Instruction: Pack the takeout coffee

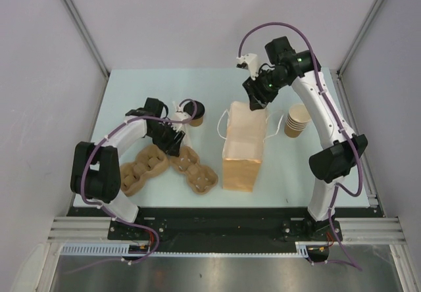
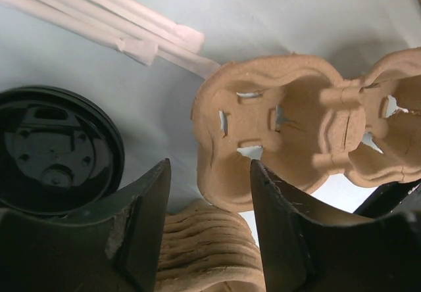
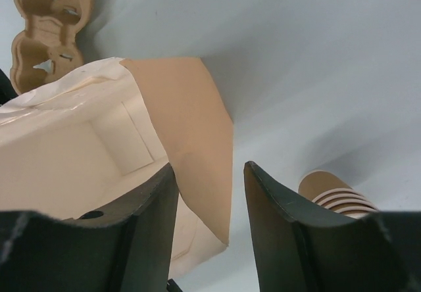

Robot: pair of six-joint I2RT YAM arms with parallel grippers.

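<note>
The takeout coffee (image 1: pixel 195 111), a small tan cup with a black lid, stands on the table left of the brown paper bag (image 1: pixel 242 148). In the left wrist view its lid (image 2: pixel 56 150) lies at the left, beside my left finger. My left gripper (image 1: pixel 170 136) is open and empty, low over the pulp carrier trays; its jaws (image 2: pixel 210 193) hold nothing. My right gripper (image 1: pixel 255 98) is open at the bag's far, open mouth. In the right wrist view its jaws (image 3: pixel 209 193) straddle the bag's side wall (image 3: pixel 191 108) without closing on it.
Two brown pulp carrier trays (image 1: pixel 141 167) (image 1: pixel 197 171) lie at front left; they also show in the left wrist view (image 2: pixel 296 127). Wrapped straws (image 2: pixel 125 32) lie just left of the coffee. A stack of lidless tan cups (image 1: pixel 297 121) stands right of the bag and shows in the right wrist view (image 3: pixel 335 193).
</note>
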